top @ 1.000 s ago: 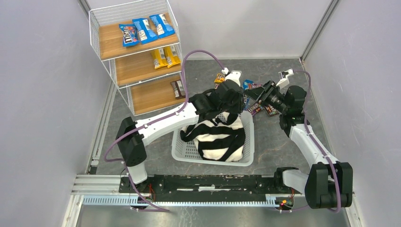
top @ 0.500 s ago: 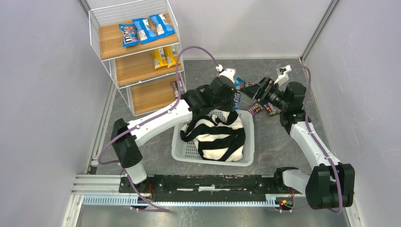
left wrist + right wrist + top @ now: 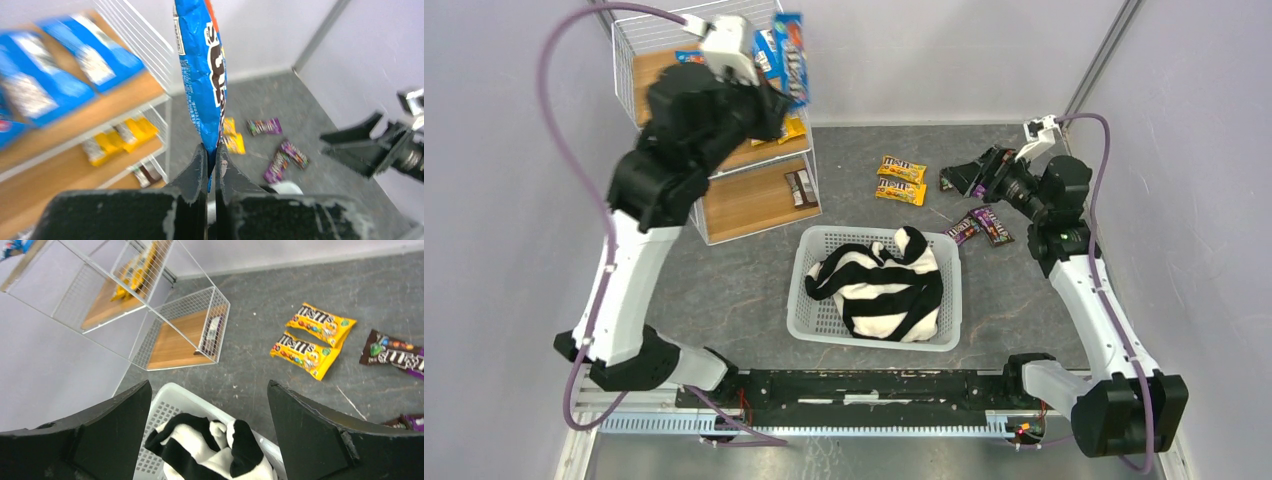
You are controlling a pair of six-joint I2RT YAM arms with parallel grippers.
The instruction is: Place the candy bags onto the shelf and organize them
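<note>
left pincer (image 3: 210,150): clenched on the bottom edge of a blue bag (image 3: 202,75), which stands upright above the jaws. the top view puts it up at the right side of the shelf's (image 3: 739,200) top tier, not yet on the board.

right pincer (image 3: 208,385): released, jaws wide, nothing between them. it hovers over the bench (image 3: 1024,300) near the loose bags.

done so far:
- top tier: blue bags (image 3: 85,55) lying side by side
- middle tier: yellow bags (image 3: 125,137)
- bottom tier: at least one dark bag (image 3: 800,186) at the right end

left to do:
- the blue bag in hand, which i judge belongs with the other blues up top
- two yellow bags (image 3: 901,180) on the bench, touching each other
- three dark-purple bags (image 3: 984,225), as far as i can count, near the right pincer

the basket (image 3: 809,330) holds a striped cloth (image 3: 884,285); i cannot tell whether any bags lie under it.

estimate: roughly halfway, sorting by colour per tier.
</note>
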